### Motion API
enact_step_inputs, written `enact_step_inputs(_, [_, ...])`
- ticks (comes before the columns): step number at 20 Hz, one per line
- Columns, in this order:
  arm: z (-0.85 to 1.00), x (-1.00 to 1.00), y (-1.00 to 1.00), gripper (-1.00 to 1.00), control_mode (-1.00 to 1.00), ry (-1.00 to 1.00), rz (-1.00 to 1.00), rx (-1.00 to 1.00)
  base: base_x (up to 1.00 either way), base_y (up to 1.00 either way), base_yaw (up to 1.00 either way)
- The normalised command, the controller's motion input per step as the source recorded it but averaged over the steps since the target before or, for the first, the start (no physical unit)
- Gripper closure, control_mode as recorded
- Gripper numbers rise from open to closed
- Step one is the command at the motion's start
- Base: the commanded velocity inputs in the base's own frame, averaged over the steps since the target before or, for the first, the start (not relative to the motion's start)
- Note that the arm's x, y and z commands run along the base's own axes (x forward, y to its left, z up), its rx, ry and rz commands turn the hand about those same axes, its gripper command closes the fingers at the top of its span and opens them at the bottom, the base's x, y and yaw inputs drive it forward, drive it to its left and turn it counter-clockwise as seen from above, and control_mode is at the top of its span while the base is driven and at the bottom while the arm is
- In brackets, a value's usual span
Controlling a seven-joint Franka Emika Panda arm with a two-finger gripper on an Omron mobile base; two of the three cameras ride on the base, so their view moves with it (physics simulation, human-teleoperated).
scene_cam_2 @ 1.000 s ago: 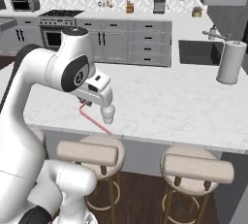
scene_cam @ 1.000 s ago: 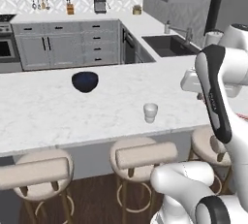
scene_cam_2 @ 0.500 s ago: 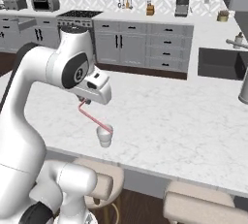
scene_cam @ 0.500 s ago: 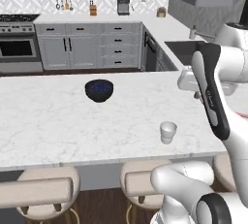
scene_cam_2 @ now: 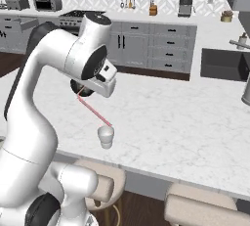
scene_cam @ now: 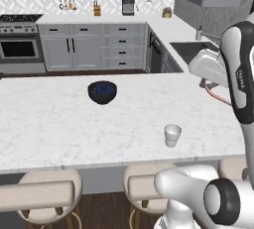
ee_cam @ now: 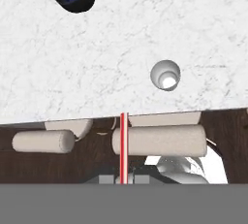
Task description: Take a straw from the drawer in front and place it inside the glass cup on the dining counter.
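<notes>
My gripper is shut on the straw, a thin reddish-pink tube that slants down from the hand. In the left base view the gripper hangs at the right with the straw trailing below it, well right of the glass cup. The cup stands upright near the front edge of the dining counter. In the hand view the straw runs up from between the fingertips, and the cup lies beyond it and to the right. The drawer is out of view.
A dark blue bowl sits further back on the counter, left of the cup. Padded stools stand under the counter's front edge. Grey cabinets line the far wall, and a sink is set in the counter on the right.
The base has driven, so the whole scene has shifted; cup and bowl now sit further right in the left base view. The straw stays gripped.
</notes>
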Motion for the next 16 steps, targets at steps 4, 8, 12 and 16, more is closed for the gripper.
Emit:
enact_step_inputs(4, [0.46,-0.04,0.0,1.0,-1.0,-0.04,0.1,0.43,0.0,0.0,0.0])
enact_step_inputs(8, [0.11,-0.08,0.08,1.0,-1.0,-0.11,0.05,0.41,0.0,0.0,0.0])
enact_step_inputs(12, [-0.12,0.0,0.16,1.0,-1.0,-0.03,0.01,0.39,0.0,0.0,0.0])
enact_step_inputs(16, [-0.37,0.04,0.24,1.0,-1.0,0.0,0.0,0.37,0.0,0.0,0.0])
